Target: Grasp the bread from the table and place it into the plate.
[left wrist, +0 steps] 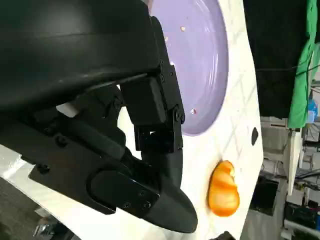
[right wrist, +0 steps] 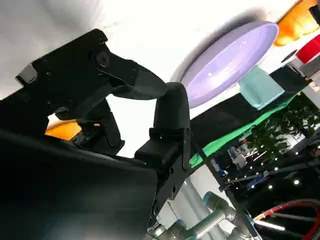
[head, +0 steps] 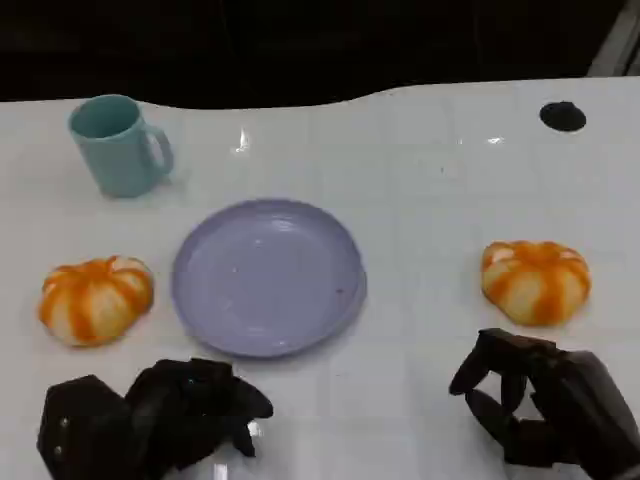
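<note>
Two orange-and-white striped breads lie on the white table, one left of the plate [head: 95, 298] and one to its right [head: 536, 280]. The round lilac plate [head: 268, 275] sits between them with nothing on it. My right hand [head: 545, 400] hovers just in front of the right bread, fingers curved and nearly closed, holding nothing. My left hand [head: 150, 415] is low at the front left, near the plate's rim, and holds nothing. In the left wrist view the plate [left wrist: 200, 65] and the right bread [left wrist: 223, 189] lie past the fingers [left wrist: 155, 130]. An orange patch of bread [right wrist: 62, 130] shows behind the right hand's fingers.
A teal mug [head: 120, 145] stands at the back left, handle to the right. A black round hole [head: 562, 116] marks the table's far right. The table's back edge runs along dark background. In the right wrist view the plate [right wrist: 235, 55] and mug [right wrist: 260, 87] appear.
</note>
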Robot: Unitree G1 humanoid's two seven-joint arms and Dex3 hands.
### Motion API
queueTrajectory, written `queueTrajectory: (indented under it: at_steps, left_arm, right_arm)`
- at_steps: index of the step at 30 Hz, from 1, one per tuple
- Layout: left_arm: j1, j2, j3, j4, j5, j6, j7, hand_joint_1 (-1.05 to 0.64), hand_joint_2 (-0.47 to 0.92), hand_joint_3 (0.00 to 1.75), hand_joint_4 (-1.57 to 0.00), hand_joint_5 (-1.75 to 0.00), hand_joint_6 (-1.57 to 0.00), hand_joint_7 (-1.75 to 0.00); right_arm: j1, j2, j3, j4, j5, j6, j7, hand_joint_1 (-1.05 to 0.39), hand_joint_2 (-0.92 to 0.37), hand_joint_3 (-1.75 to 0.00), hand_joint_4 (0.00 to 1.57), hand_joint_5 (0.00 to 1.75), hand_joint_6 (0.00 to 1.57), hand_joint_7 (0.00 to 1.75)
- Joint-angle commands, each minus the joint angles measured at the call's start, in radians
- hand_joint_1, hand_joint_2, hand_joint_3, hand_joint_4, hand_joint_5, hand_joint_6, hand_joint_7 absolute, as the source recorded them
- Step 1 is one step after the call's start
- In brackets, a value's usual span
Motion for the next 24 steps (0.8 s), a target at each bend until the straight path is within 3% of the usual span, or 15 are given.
queueTrajectory:
  at_steps: [1, 24]
  left_arm:
    - [0.01, 0.013, 0.007, -0.004, -0.004, 0.011, -0.004, -1.03, 0.83, 0.0, -0.88, -1.5, -1.46, -0.44]
    - [0.005, 0.012, 0.009, 0.006, -0.007, 0.006, -0.009, -1.02, 0.83, 0.0, -0.89, -1.5, -1.46, -0.43]
  right_arm:
    - [0.0, -0.023, -0.002, -0.007, 0.001, 0.008, 0.005, -0.36, -0.57, -0.96, 0.82, 1.75, 0.68, 1.42]
    - [-0.007, -0.022, -0.004, 0.004, 0.009, -0.005, 0.0, -0.36, -0.57, -0.94, 0.81, 1.75, 0.69, 1.38]
